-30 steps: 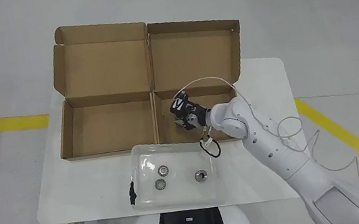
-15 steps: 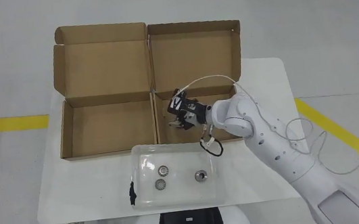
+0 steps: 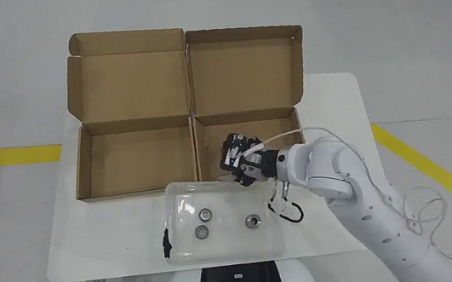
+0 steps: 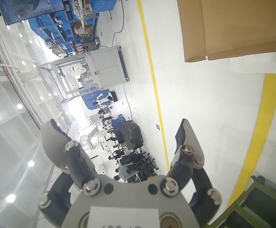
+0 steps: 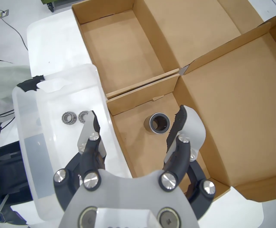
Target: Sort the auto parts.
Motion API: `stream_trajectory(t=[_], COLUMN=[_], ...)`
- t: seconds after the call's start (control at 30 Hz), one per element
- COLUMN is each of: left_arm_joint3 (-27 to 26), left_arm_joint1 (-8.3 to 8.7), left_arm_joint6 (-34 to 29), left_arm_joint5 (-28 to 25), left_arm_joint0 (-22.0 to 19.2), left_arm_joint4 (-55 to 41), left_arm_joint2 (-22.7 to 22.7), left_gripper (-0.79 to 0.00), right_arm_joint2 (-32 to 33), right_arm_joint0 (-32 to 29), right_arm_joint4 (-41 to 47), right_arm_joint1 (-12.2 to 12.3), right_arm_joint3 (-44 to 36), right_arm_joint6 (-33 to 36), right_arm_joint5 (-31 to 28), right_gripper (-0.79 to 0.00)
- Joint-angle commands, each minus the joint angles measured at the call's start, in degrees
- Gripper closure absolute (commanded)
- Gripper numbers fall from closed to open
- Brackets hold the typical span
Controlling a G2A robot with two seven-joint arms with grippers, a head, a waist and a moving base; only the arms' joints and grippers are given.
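On the counter (image 3: 333, 110), top view: right tool (image 3: 230, 159) above right box (image 3: 281, 134), near edge; three bearings (image 3: 202, 230) in bin (image 3: 214, 184).
Left wrist view: left tool (image 4: 118, 122) wide, empty.
Right wrist view: right tool wide, empty; ring (image 5: 159, 123) on right box floor.
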Motion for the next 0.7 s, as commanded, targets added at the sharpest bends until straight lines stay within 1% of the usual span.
stream_trajectory(t=[0.0,0.07,0.17,0.33,0.43,0.5,0.6,0.67], left_arm_joint3=[0.0,0.0,0.0,0.0,0.0,0.0,0.0,0.0], left_arm_joint1=[0.0,0.0,0.0,0.0,0.0,0.0,0.0,0.0], left_arm_joint6=[0.0,0.0,0.0,0.0,0.0,0.0,0.0,0.0], left_arm_joint5=[0.0,0.0,0.0,0.0,0.0,0.0,0.0,0.0], left_arm_joint0=[0.0,0.0,0.0,0.0,0.0,0.0,0.0,0.0], left_arm_joint4=[0.0,0.0,0.0,0.0,0.0,0.0,0.0,0.0], left_arm_joint2=[0.0,0.0,0.0,0.0,0.0,0.0,0.0,0.0], left_gripper=[-0.785,-0.785,-0.785,-0.785,-0.785,-0.785,-0.785,-0.785], right_arm_joint2=[0.0,0.6,2.3,4.0,3.6,3.4,2.1,1.2], right_arm_joint0=[-1.2,-2.2,-4.7,-10.7,-13.2,-13.9,-14.6,-14.5], right_arm_joint4=[1.5,2.7,3.2,1.7,-1.0,-1.9,-3.2,-3.7], right_arm_joint1=[0.5,0.9,1.7,2.9,3.5,3.7,4.1,4.2], right_arm_joint3=[-1.7,-2.8,-5.3,-8.3,-8.8,-8.9,-8.1,-7.9], right_arm_joint6=[3.2,5.1,6.2,4.9,5.0,4.0,4.6,5.0], right_arm_joint5=[-2.5,-3.3,-3.3,-5.1,-7.4,-7.9,-8.9,-9.4], right_gripper=[-0.637,-0.637,-0.576,-0.557,-0.576,-0.579,-0.582,-0.613])
